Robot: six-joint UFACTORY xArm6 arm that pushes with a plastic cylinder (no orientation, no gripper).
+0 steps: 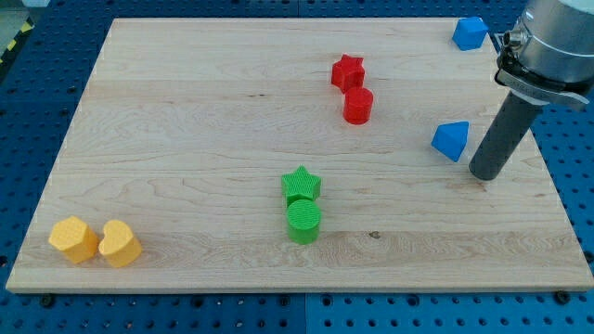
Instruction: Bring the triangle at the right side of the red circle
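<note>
A blue triangle block lies near the board's right edge. A red circle block stands to its left and a little higher in the view, with a red star touching it above. My tip rests on the board just right of and slightly below the blue triangle, close to it with a small gap.
A second blue block sits at the top right corner. A green star and green circle stand together at bottom centre. Two yellow blocks sit at bottom left. The wooden board lies on a blue pegboard.
</note>
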